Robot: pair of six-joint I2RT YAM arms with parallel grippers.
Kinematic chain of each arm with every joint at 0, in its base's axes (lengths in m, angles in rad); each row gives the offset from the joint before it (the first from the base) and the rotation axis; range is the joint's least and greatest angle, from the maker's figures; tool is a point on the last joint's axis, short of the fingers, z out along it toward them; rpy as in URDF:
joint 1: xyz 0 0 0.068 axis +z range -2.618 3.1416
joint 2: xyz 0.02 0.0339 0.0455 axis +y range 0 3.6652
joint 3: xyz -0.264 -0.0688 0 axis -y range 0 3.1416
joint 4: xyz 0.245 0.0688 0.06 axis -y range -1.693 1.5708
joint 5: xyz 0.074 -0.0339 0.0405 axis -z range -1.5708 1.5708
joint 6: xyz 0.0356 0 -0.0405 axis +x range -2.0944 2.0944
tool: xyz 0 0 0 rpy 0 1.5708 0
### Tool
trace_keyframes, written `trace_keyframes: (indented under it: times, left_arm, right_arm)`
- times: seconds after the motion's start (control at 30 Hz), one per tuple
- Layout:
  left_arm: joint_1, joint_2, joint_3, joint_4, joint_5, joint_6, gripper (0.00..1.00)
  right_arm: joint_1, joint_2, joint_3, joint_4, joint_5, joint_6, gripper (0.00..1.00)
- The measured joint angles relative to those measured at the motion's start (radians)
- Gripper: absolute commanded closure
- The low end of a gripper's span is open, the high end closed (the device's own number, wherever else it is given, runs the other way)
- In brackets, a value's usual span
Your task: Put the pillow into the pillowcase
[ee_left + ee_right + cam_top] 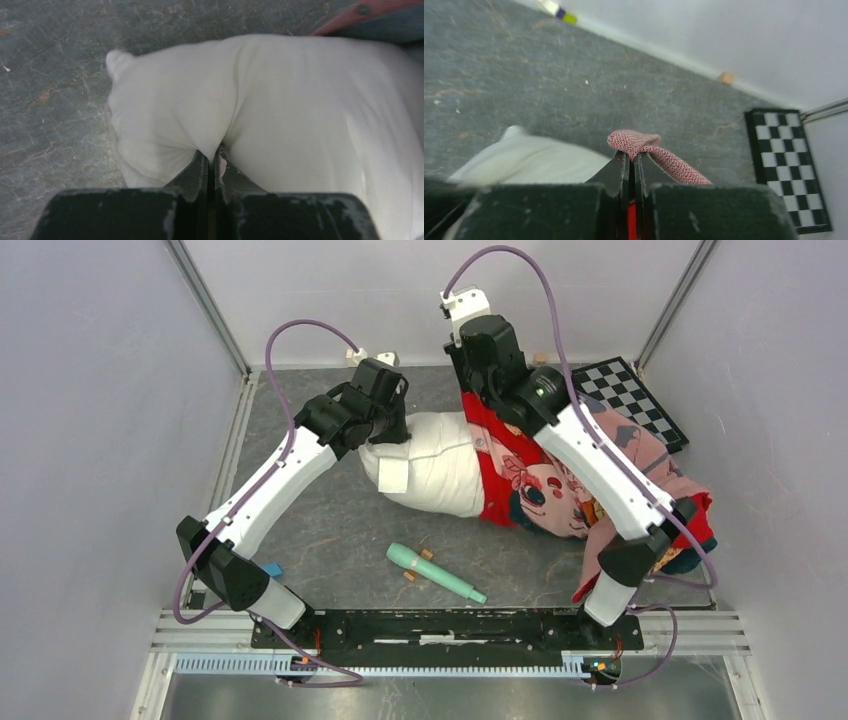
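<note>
- A puffy white stuffed pillow (432, 470) is held up at its left end over the grey mottled table (330, 525), its right end inside a red-orange fabric pillowcase (520, 480) printed with a cartoon face.
- The left gripper (388, 438) holds the pillow's left end, and the right gripper (470, 390) is at the pillowcase's far edge. Both sets of fingers are shut on cloth.
- A black-and-white checkerboard (632, 400) lies at the far right.
- A mint-green stick-shaped tool (435, 573) lies apart from the pillow on its near side.

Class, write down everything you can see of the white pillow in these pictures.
The pillow is plain white, puffy and soft-looking, with a creased cloth cover. It is held up at its left end over the grey tabletop, its long axis running left to right in the top view. Its right end is inside the red pillowcase. The left part sticks out and bears a white rectangular tag. The left gripper has its jaws shut on a pinch of the cover near the left end.
</note>
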Motion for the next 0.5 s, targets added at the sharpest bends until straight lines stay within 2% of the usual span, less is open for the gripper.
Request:
trace_keyframes:
  times: [0.07,0.1,0.13,0.2,0.27,0.3,0.4,0.5]
  left_arm:
    - [0.000,0.000,0.005,-0.014,0.016,-0.005,0.87]
    - [0.000,0.001,0.010,-0.025,0.026,-0.009,0.78]
    - [0.002,0.002,0.018,-0.040,0.032,-0.012,0.59]
    - [0.007,0.008,0.042,-0.066,0.041,-0.012,0.30]
    - [0.019,0.016,0.075,-0.066,0.048,-0.017,0.07]
    - [0.031,0.018,0.093,-0.058,0.053,-0.018,0.00]
    - [0.085,0.010,0.130,-0.035,0.075,-0.022,0.00]
    - [0.142,-0.029,0.121,-0.023,0.074,-0.021,0.00]
  right_arm:
    - [-0.097,0.044,-0.048,0.032,-0.097,0.017,1.00]
    - [-0.144,0.081,-0.060,0.040,-0.145,0.027,1.00]
    - [-0.172,0.118,-0.064,0.048,-0.183,0.034,1.00]
    - [-0.238,0.224,-0.062,0.087,-0.266,0.050,1.00]
    - [-0.268,0.309,-0.051,0.112,-0.313,0.056,1.00]
    - [-0.277,0.354,-0.046,0.128,-0.335,0.061,1.00]
    - [-0.278,0.428,-0.045,0.154,-0.384,0.072,1.00]
    - [-0.269,0.434,-0.048,0.156,-0.400,0.079,1.00]
